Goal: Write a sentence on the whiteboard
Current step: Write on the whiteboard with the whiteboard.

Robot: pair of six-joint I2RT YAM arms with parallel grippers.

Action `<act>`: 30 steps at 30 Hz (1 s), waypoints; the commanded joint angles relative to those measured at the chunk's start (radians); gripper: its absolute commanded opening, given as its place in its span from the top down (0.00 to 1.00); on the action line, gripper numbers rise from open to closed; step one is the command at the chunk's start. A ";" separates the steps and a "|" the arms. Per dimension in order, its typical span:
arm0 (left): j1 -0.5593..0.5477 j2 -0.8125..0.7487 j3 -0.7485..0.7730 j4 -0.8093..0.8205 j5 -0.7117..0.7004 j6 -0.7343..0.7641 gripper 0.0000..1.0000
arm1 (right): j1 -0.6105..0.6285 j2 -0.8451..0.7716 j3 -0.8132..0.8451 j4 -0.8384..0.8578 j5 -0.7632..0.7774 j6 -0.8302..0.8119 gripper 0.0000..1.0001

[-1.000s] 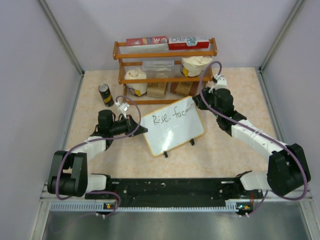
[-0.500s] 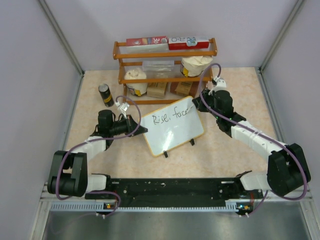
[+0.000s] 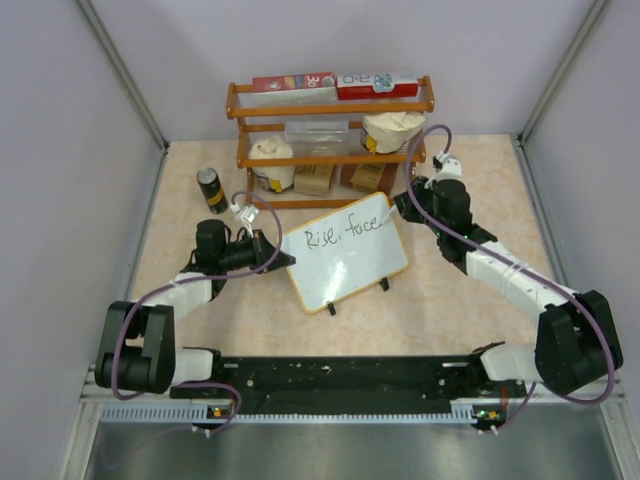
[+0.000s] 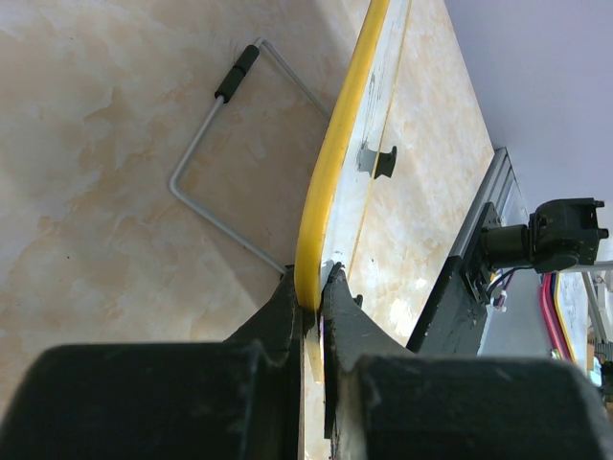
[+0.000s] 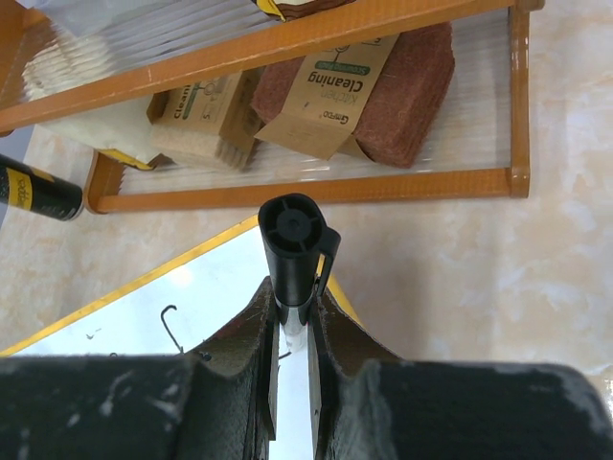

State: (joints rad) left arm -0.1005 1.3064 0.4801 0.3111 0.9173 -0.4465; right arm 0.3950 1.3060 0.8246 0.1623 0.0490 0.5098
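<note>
Marbled beige surface (image 3: 450,290) carries the small rectangular whiteboard (image 3: 345,275) with a thin yellow frame, propped tilted on two black feet just in front of an orange wooden rack (image 3: 330,100). From the whiteboard's left the left arm stretches in low, its left gripper (image 4: 314,287) clamped tight on the frame's edge. The right arm bends in from the whiteboard's right, its right gripper (image 5: 292,307) closed around a black marker (image 5: 292,240) by the upper right corner. The black handwritten sentence (image 3: 340,236) reads "Rise, face".
</note>
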 commanded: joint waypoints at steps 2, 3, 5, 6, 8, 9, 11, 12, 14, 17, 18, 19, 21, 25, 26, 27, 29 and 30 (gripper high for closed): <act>0.002 0.004 -0.032 -0.040 -0.196 0.135 1.00 | -0.013 -0.065 0.001 0.031 0.026 0.010 1.00; 0.002 0.002 -0.032 -0.038 -0.196 0.135 1.00 | -0.015 -0.076 -0.004 0.039 0.014 0.010 1.00; 0.002 0.002 -0.031 -0.038 -0.196 0.135 1.00 | -0.013 -0.115 -0.019 0.051 0.000 0.015 1.00; 0.002 0.004 -0.031 -0.038 -0.196 0.135 1.00 | -0.013 -0.131 -0.022 0.052 -0.012 0.015 1.00; 0.002 0.002 -0.032 -0.038 -0.198 0.135 1.00 | -0.013 -0.172 -0.031 0.054 -0.027 0.013 1.00; 0.002 0.002 -0.032 -0.038 -0.198 0.135 1.00 | -0.015 -0.185 -0.035 0.055 -0.043 0.015 1.00; 0.002 0.002 -0.032 -0.038 -0.196 0.135 1.00 | -0.013 -0.206 -0.038 0.049 -0.044 0.007 1.00; 0.002 0.004 -0.032 -0.038 -0.196 0.135 1.00 | -0.010 -0.221 -0.038 0.048 -0.081 0.006 1.00; 0.002 0.004 -0.031 -0.038 -0.195 0.135 1.00 | 0.007 -0.235 -0.036 0.040 -0.084 -0.011 1.00; 0.002 0.004 -0.031 -0.038 -0.195 0.135 1.00 | 0.077 -0.241 -0.024 0.017 -0.052 -0.060 1.00; 0.002 0.005 -0.031 -0.038 -0.195 0.135 1.00 | 0.103 -0.240 -0.022 0.017 -0.023 -0.085 1.00; 0.002 0.005 -0.031 -0.038 -0.195 0.135 1.00 | 0.152 -0.238 -0.022 0.019 -0.008 -0.094 1.00; 0.002 0.004 -0.031 -0.038 -0.195 0.135 1.00 | 0.203 -0.234 -0.027 0.029 0.024 -0.115 1.00; 0.002 0.004 -0.032 -0.038 -0.195 0.135 1.00 | 0.307 -0.217 -0.065 0.091 0.057 -0.122 1.00; 0.002 0.002 -0.032 -0.038 -0.195 0.135 1.00 | 0.339 -0.214 -0.073 0.126 0.064 -0.123 1.00; 0.002 0.002 -0.032 -0.038 -0.195 0.135 1.00 | 0.356 -0.208 -0.079 0.143 0.068 -0.123 1.00; 0.002 0.002 -0.032 -0.038 -0.193 0.135 1.00 | 0.399 -0.185 -0.094 0.190 0.071 -0.119 1.00; 0.002 0.004 -0.032 -0.037 -0.192 0.135 1.00 | 0.413 -0.174 -0.094 0.201 0.075 -0.120 1.00</act>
State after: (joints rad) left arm -0.1005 1.3045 0.4797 0.3111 0.9176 -0.4461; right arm 0.7441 1.0954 0.7456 0.2413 0.0841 0.4107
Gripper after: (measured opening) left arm 0.054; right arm 0.114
